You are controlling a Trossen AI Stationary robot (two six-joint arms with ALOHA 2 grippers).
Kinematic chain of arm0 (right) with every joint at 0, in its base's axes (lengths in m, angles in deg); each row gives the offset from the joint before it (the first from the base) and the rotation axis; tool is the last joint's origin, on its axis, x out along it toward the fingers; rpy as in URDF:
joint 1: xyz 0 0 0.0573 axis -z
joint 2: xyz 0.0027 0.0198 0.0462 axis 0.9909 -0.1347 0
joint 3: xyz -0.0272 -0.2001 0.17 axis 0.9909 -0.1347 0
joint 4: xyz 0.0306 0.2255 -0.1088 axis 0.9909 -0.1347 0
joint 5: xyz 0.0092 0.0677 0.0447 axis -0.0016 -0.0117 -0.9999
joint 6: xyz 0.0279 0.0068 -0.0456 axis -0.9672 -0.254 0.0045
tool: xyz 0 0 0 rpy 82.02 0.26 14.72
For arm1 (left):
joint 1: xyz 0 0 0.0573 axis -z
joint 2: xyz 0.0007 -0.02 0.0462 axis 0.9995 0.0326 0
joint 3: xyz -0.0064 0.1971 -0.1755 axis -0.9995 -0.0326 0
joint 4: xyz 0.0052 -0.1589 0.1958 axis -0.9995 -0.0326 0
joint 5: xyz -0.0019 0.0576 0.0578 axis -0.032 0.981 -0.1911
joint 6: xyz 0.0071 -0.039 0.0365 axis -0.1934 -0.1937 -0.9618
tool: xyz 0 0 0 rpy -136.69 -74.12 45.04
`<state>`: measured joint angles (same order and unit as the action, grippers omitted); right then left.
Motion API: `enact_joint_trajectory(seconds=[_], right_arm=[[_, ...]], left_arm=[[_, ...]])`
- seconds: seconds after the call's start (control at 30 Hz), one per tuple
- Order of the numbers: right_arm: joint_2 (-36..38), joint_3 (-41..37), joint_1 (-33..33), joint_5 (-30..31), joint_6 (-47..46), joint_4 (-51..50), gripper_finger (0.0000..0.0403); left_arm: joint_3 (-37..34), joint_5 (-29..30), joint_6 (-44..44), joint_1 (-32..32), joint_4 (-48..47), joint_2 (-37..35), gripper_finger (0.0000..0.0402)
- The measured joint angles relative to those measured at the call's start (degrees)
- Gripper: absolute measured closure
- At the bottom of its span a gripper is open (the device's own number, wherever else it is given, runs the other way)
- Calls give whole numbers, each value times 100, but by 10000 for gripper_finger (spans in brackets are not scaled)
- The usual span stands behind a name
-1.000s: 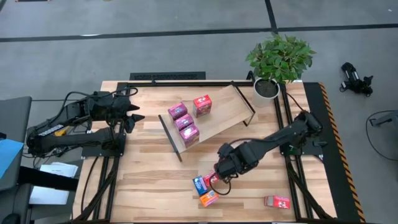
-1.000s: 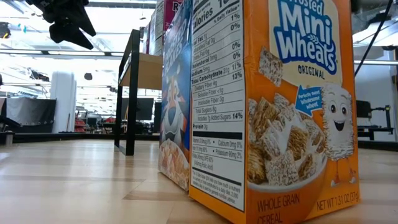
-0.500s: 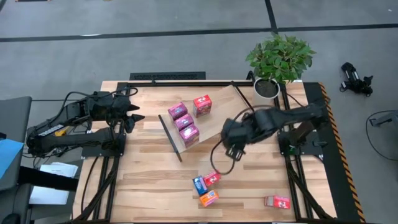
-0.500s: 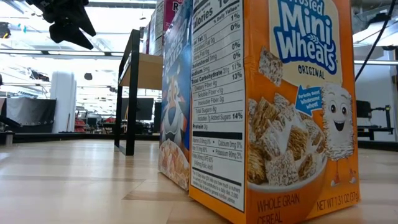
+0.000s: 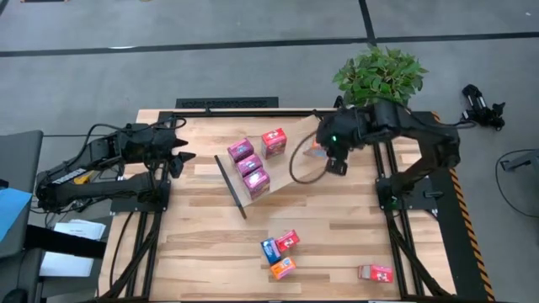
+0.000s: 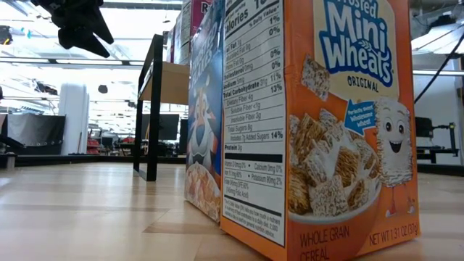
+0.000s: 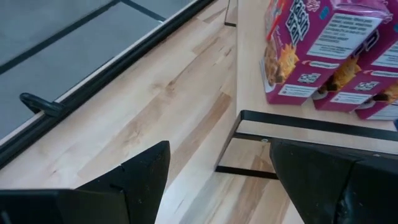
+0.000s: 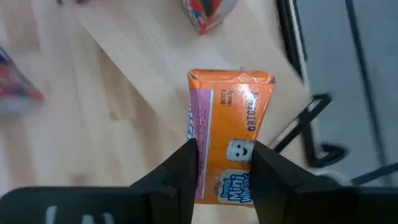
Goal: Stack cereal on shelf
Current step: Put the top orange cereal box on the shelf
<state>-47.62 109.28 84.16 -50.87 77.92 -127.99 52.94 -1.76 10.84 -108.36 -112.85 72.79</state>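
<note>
My right gripper is over the right end of the tilted light-wood shelf, shut on an orange cereal box. Three magenta boxes and a red box lie on the shelf board. On the tabletop near the near edge stand a blue box, a red box and an orange box; another red box lies farther right. My left gripper is open, raised beside the shelf's left bracket. My right gripper pinches the orange box between its two fingers, one on each long side, at the end nearer the wrist. The box runs along the fingers, a narrow printed end panel toward the camera. It is lifted clear, with the shelf board below it.
A potted plant stands at the table's far right corner, close to my right arm. In the low view the orange box and the blue box fill the foreground, with the shelf behind. Bare tabletop lies left of these boxes.
My right gripper has risen from the group of boxes near the near edge and swung toward the far right, ending over the shelf's right end. The blue, red and orange boxes on the table have stayed in place.
</note>
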Motion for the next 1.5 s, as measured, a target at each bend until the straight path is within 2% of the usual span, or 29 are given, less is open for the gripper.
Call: enact_joint_trajectory(seconds=[0.17, 0.47, 0.87, 1.13, 1.27, 1.37, 1.5], right_arm=[[-232, -4, 629, -219, 1640, 115, 266], [-828, -4, 988, -302, 3297, 297, 254], [-995, 11, 913, -267, 3626, 438, 259], [-998, -9, 911, -144, 3842, 485, 199], [-998, -9, 913, 145, 3967, 499, 168], [-996, -9, 913, 456, 4044, 596, 159], [-996, -9, 913, 543, 4124, 640, 158]], left_arm=[[-1, 12, 0, 0, -2, 0, 133], [1, -28, 39, 0, -15, -2, 133], [1, -30, 94, 2, -17, -2, 133], [1, -30, 98, 0, -17, 0, 133], [0, -17, 100, 0, -17, 0, 133], [1, -6, 101, 0, -17, 0, 133], [0, -6, 105, 0, -17, 0, 133]])
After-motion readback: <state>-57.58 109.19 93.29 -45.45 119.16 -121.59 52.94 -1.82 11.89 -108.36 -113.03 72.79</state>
